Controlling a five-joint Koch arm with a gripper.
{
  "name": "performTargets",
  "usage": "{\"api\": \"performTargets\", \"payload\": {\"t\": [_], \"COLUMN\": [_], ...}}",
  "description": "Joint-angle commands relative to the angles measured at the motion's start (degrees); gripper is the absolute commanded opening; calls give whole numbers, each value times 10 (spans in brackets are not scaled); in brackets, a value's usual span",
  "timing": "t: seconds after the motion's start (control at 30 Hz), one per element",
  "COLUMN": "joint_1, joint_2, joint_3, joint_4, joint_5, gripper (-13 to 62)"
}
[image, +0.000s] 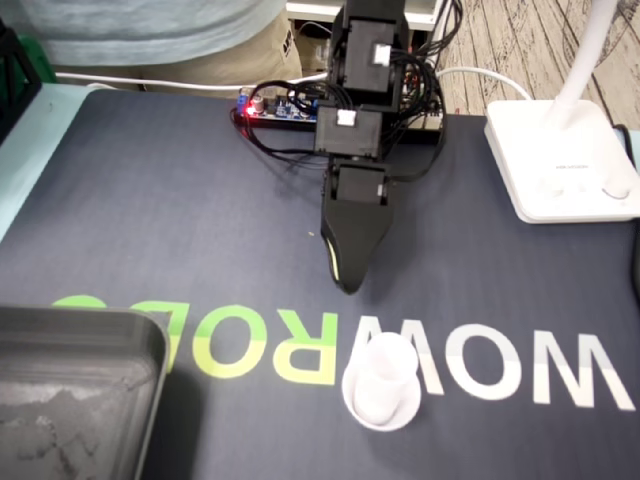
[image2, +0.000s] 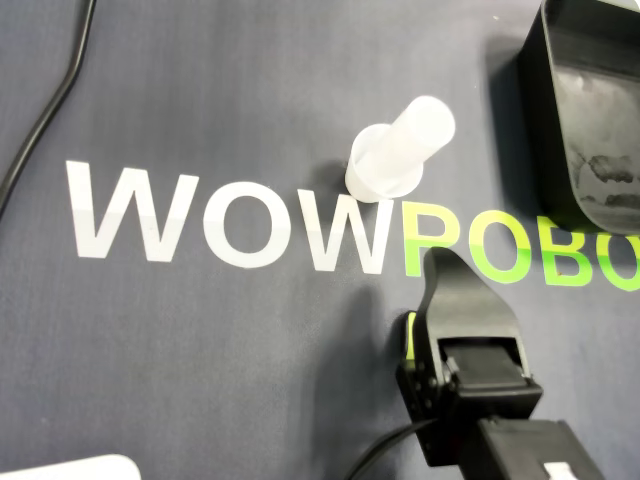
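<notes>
Landmark for positions: the WOWROBO lettering (image: 330, 345) printed on the dark surface (image: 150, 200). The white plastic tube (image: 382, 385) stands upright on its wider base, at the far edge of the second W as taken from the arm, where the white letters meet the green ones; the overhead view confirms it there (image2: 400, 150), base just touching the letter's edge. The end effector (image: 347, 283) hangs on the arm's side of the lettering, tip pointing toward the same W, near the tube but apart from it, with the row of letters between them. Only one dark tip shows in either view (image2: 443, 262), so whether it is open or closed cannot be told; it holds nothing. A dark tray (image: 150, 345) sits past the green end of the lettering; a white lamp base (image: 560, 160) sits past the white end, on the arm's side. Judgement: the work in hand looks like a reach for the tube. Approach is partly made; contact, grasp, lift and any placement, perhaps into the tray, are not yet done. The tube is untouched.
</notes>
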Motion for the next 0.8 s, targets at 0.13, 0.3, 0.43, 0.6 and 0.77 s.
{"api": "performTargets", "payload": {"t": [0.13, 0.3, 0.43, 0.6, 0.77], "joint_1": [0, 0, 1, 1, -4], "joint_2": [44, 44, 44, 44, 43], "joint_3": [25, 23, 11, -25, -78], "joint_4": [-4, -16, -18, -18, -17], "joint_5": [1, 2, 1, -2, -6], "gripper": [337, 337, 337, 335, 328]}}
